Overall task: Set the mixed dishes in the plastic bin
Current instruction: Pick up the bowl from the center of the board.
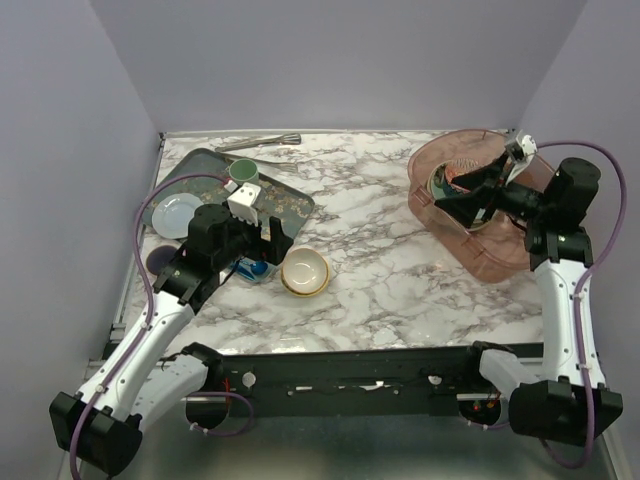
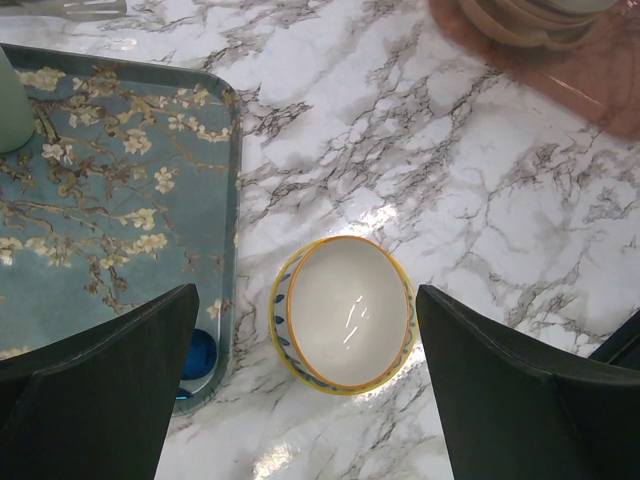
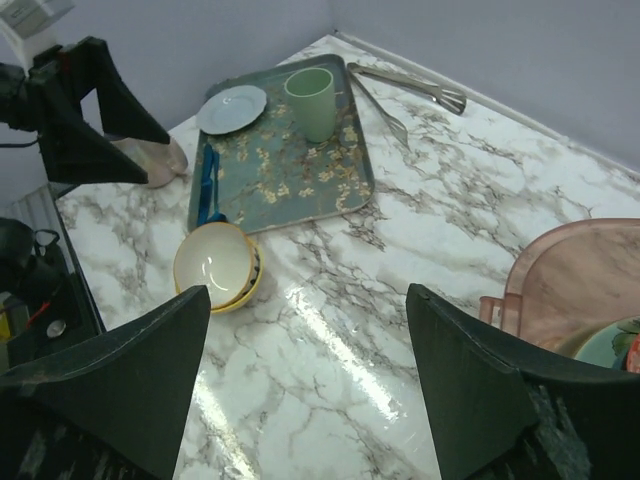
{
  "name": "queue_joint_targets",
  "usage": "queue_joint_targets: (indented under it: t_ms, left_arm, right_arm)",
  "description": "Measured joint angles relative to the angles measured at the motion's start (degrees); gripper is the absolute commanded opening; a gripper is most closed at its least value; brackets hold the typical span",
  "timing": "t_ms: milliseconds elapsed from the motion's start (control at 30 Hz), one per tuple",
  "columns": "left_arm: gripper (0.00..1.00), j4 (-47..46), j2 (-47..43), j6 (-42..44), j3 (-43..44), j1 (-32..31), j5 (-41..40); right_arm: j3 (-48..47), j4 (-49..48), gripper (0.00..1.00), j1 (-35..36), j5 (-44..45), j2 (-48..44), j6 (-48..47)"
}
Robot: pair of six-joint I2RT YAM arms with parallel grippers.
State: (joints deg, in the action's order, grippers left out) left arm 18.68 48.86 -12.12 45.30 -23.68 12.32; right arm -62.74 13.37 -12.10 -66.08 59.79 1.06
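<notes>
A glossy white-and-grey marbled tabletop (image 1: 380, 250) carries a round ceramic bowl with a yellow rim, blue-and-yellow patterned outside and smooth cream inside (image 1: 305, 271). It stands upright just beside the near corner of a rectangular dark-green tray printed with pale blossom (image 1: 285, 200), well apart from the large translucent pinkish-brown plastic bin with rounded corners (image 1: 490, 255) at the right.

The left tool (image 1: 265, 245) hangs over the bowl with its jaws spread wide and nothing in them. The right tool (image 1: 455, 200) sits over the bin, jaws likewise parted and empty.

The left wrist view shows the bowl's (image 2: 343, 314) painted rim and the tray's (image 2: 100, 200) raised edge close up. The bin (image 2: 560, 60) there is only a blurred corner with stacked round plates (image 2: 530, 15) inside.

The right wrist view adds a pale green tumbler (image 3: 311, 102) and a small pale round plate (image 3: 231, 108) on the tray (image 3: 300, 170), and metal tongs (image 3: 410, 85) beyond it.
</notes>
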Motion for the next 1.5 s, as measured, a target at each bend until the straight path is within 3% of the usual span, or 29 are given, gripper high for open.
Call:
queue_joint_targets:
  t_ms: [233, 800, 900, 1233, 1500]
  left_arm:
    - [0.99, 0.07, 0.87, -0.63, 0.00, 0.00, 0.44]
    - [0.99, 4.26, 1.18, -6.93, -0.11, -1.01, 0.46]
    - [0.99, 6.97, 1.20, -7.89, 0.13, -3.28, -1.84]
    - [0.98, 17.49, 6.23, -10.84, 6.36, -22.05, -21.35]
    - [0.89, 22.34, 12.02, -13.70, 8.15, -27.50, -31.23]
  right_arm:
    - [5.64, -0.15, 0.99, 0.68, -3.34, -5.14, -2.64]
    - [11.39, -0.13, 1.00, 0.92, -6.64, -10.25, -7.50]
    - [11.39, -0.07, 1.00, 0.92, -6.71, -10.25, -8.02]
    - [11.39, 0.02, 1.00, 0.92, -6.73, -10.12, -8.68]
    - [11.39, 0.09, 1.00, 0.92, -6.75, -9.20, -8.70]
